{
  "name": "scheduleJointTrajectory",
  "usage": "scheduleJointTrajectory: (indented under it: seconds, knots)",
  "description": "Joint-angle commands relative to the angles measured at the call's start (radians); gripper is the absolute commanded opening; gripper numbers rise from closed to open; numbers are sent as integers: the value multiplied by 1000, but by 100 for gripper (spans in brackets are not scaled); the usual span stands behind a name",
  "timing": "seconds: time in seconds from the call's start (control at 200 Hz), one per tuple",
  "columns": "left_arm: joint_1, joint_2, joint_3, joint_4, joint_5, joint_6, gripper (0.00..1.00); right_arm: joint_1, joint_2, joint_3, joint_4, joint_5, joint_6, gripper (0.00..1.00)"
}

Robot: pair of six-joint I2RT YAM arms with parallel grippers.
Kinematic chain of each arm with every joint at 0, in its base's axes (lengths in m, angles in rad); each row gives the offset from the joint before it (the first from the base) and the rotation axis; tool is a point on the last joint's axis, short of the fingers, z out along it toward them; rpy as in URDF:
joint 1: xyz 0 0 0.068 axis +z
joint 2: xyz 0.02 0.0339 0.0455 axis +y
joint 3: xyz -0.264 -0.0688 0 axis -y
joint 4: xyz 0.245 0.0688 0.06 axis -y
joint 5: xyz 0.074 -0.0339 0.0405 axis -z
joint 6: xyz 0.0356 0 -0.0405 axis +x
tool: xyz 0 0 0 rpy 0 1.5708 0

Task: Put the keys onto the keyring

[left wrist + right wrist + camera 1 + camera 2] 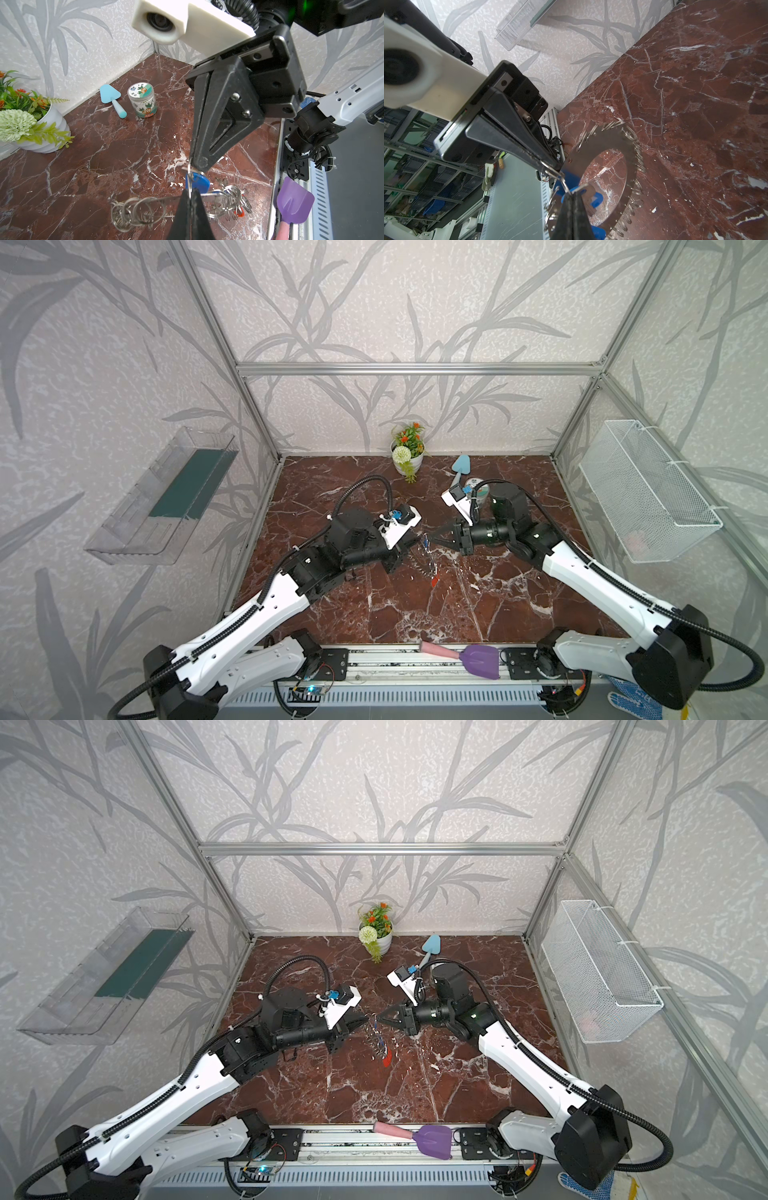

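Steel split ring (549, 168) is pinched by both your left gripper (557, 164) and right gripper (574, 194), with the keyring (612, 139) hanging above the desk (695, 104), so part its coils gently and slide the blue key (571, 177) round.

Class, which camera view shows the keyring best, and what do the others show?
The right wrist view: the keyring faces the camera, so its grey plate, wide hole and edging wire rings are plain. The left wrist view shows it nearly edge-on, mostly loops. In both top views it is a tiny glint.
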Motion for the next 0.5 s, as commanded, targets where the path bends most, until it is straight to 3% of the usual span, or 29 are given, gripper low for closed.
scheduleJointTrajectory:
  seconds: [0.0, 0.495]
  knots:
    - [-7, -34, -5, 78, -6, 23, 0, -8, 3, -2, -52, 43, -6, 0]
    - [-8, -29, -26, 152, -19, -45, 0, -9, 0, -22, -24, 9, -2, 0]
